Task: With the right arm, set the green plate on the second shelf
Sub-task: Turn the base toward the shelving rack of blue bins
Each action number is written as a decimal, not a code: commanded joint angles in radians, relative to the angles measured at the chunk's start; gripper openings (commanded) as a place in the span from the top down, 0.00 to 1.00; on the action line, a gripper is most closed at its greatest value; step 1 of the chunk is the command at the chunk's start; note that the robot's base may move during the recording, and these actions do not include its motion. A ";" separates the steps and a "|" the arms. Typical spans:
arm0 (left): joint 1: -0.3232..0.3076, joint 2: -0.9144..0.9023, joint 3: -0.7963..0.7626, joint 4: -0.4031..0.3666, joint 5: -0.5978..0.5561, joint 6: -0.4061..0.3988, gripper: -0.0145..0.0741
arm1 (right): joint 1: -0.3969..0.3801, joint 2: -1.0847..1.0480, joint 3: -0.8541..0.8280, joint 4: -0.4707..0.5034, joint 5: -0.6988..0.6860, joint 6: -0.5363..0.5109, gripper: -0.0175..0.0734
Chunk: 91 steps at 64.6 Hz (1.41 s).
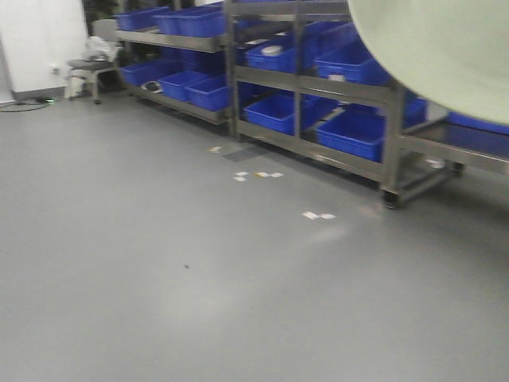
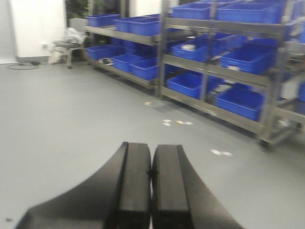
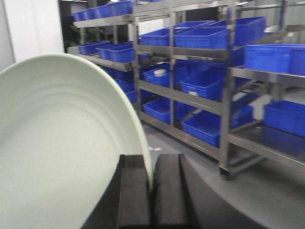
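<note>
While pinching green plate, end effector closed

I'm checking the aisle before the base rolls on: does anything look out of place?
Yes. Small white and yellowish scraps lie scattered on the grey floor before the metal shelving racks, like litter. Nothing else stands out.

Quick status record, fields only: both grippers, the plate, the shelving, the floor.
right gripper: shut on green plate, pinching its rim
left gripper: shut, holding nothing
plate position: tilted, held in the air, not yet on any shelf
shelves: metal racks ahead, loaded with blue bins
floor: grey, a few paper scraps near the racks
</note>
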 commanded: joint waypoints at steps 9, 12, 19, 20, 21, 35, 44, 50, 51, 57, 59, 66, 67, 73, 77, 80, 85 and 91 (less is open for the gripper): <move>0.000 -0.017 0.041 -0.003 -0.082 -0.004 0.69 | -0.002 0.003 -0.032 -0.003 -0.118 0.004 0.77; 0.000 -0.017 0.041 -0.003 -0.082 -0.004 0.69 | -0.002 0.003 -0.032 -0.003 -0.118 0.004 0.77; 0.000 -0.017 0.041 -0.003 -0.082 -0.004 0.69 | -0.002 0.003 -0.032 -0.003 -0.118 0.004 0.77; 0.000 -0.017 0.041 -0.003 -0.082 -0.004 0.69 | -0.002 0.003 -0.032 -0.003 -0.118 0.004 0.77; 0.000 -0.017 0.041 -0.003 -0.082 -0.004 0.69 | -0.002 0.003 -0.032 -0.003 -0.118 0.004 0.77; 0.000 -0.017 0.041 -0.003 -0.082 -0.004 0.69 | -0.002 0.003 -0.032 -0.003 -0.118 0.004 0.77; 0.000 -0.017 0.041 -0.003 -0.082 -0.004 0.69 | -0.002 0.003 -0.032 -0.003 -0.118 0.004 0.77; 0.000 -0.017 0.041 -0.003 -0.082 -0.004 0.69 | -0.002 0.003 -0.032 -0.003 -0.118 0.004 0.77; 0.000 -0.017 0.041 -0.003 -0.082 -0.004 0.69 | -0.002 0.003 -0.032 -0.003 -0.118 0.004 0.77; 0.000 -0.017 0.041 -0.003 -0.082 -0.004 0.69 | -0.002 0.003 -0.032 -0.003 -0.118 0.004 0.77; 0.000 -0.017 0.041 -0.003 -0.082 -0.004 0.69 | -0.002 0.003 -0.032 -0.003 -0.118 0.004 0.77; 0.000 -0.017 0.041 -0.003 -0.082 -0.004 0.69 | -0.002 0.003 -0.032 -0.003 -0.118 0.004 0.77; 0.000 -0.017 0.041 -0.003 -0.082 -0.004 0.69 | -0.002 0.003 -0.032 -0.003 -0.118 0.004 0.77; 0.000 -0.017 0.041 -0.003 -0.082 -0.004 0.69 | -0.002 0.003 -0.032 -0.003 -0.118 0.004 0.77; 0.000 -0.017 0.041 -0.003 -0.082 -0.004 0.69 | -0.002 0.003 -0.032 -0.003 -0.118 0.004 0.77; 0.000 -0.017 0.041 -0.003 -0.082 -0.004 0.69 | -0.002 0.003 -0.032 -0.003 -0.118 0.004 0.77; 0.000 -0.017 0.041 -0.003 -0.082 -0.004 0.69 | -0.002 0.003 -0.032 -0.003 -0.118 0.004 0.77; 0.000 -0.017 0.041 -0.003 -0.082 -0.004 0.69 | -0.002 0.003 -0.032 -0.003 -0.118 0.004 0.77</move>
